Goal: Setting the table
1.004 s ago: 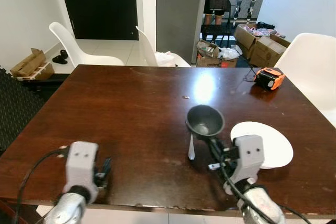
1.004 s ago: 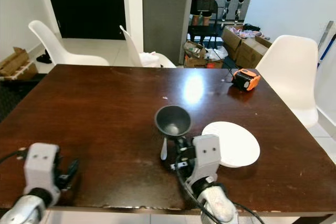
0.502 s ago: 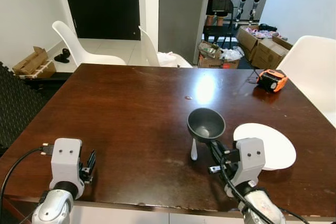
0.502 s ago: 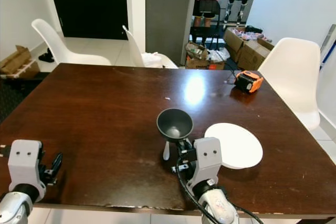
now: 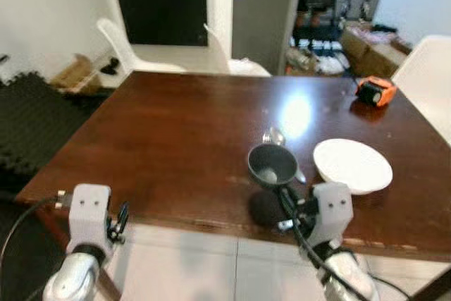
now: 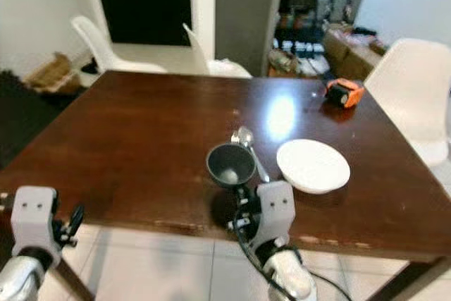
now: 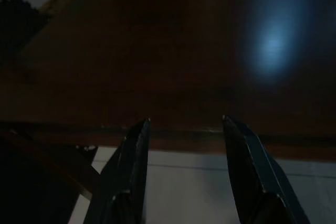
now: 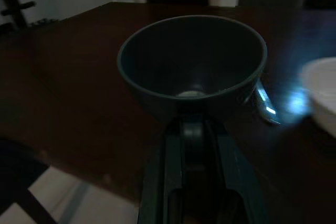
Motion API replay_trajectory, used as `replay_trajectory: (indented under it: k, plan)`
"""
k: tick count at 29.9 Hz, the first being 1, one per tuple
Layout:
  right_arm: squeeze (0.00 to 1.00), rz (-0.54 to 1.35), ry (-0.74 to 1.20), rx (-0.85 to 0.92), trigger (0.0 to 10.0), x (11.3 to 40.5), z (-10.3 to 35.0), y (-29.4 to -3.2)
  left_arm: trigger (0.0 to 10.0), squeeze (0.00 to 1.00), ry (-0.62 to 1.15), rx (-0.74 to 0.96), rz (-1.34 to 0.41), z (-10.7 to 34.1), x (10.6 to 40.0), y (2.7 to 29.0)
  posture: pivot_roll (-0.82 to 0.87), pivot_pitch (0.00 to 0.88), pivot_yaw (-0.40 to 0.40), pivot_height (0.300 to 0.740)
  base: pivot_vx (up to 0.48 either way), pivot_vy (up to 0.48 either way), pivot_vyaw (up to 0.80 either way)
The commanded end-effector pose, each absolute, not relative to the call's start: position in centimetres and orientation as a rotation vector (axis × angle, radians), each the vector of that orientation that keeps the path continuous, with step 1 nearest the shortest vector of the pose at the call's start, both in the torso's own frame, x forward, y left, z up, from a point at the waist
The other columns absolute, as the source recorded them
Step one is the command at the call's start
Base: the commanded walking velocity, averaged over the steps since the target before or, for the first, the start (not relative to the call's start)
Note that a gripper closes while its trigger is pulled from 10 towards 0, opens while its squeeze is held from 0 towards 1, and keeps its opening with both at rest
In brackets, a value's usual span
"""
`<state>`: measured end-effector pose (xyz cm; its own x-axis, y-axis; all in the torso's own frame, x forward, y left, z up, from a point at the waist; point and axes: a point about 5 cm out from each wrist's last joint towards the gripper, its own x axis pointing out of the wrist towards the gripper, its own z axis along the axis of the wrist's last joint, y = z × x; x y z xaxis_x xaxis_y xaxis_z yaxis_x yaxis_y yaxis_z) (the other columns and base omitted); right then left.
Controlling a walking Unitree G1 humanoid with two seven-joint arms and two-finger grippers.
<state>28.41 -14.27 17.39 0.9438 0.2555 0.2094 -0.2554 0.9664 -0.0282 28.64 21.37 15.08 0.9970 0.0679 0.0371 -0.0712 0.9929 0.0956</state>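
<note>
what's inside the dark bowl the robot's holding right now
The dark bowl, gripped below its near rim by the right gripper, looks empty apart from a pale glint at the bottom. The spoon lies behind it on the table, its handle partly covered by the bowl.

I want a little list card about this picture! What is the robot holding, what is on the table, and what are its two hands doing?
Holding: a dark bowl, gripped by the right gripper above the near table edge
Table: dark brown wood
Another bowl: white, right of the dark bowl
Spoon: silver, on the table between the two bowls
Orange gadget: far right corner
Left gripper: fingers apart, holding nothing, low beside the table's near edge
Chairs: white, around the table
</note>
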Motion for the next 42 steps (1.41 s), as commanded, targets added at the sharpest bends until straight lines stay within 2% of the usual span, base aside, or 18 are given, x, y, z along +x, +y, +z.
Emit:
replay_trajectory:
  k: [1, 10, 23, 42]
  plan:
    - [0.00, 0.265, -0.211, 0.010, 10.0, 28.24, 17.17, -14.07, 10.0, 0.00, -0.028, 0.100, 0.076, 14.88, 28.46, 21.69, 0.02, 0.130, 0.071, 0.740, -0.382, 0.000, 0.00]
    - [0.00, 0.264, -0.212, 0.029, 10.0, 28.26, 17.15, -14.06, 10.0, 0.00, -0.030, 0.106, 0.071, 14.93, 28.59, 21.64, 0.02, 0.127, 0.073, 0.740, -0.325, 0.000, 0.00]
    - [0.00, 0.260, -0.204, 0.087, 10.0, 28.46, 17.20, -14.13, 10.0, 0.00, -0.025, 0.107, 0.044, 14.86, 28.65, 21.20, 0.02, 0.118, 0.074, 0.740, 0.000, 0.000, 0.00]
    - [0.00, 0.241, -0.184, 0.104, 10.0, 28.59, 17.02, -14.59, 10.0, 0.00, -0.016, 0.109, 0.043, 14.58, 28.65, 21.16, 0.02, 0.118, 0.072, 0.740, 0.000, 0.000, -0.79]
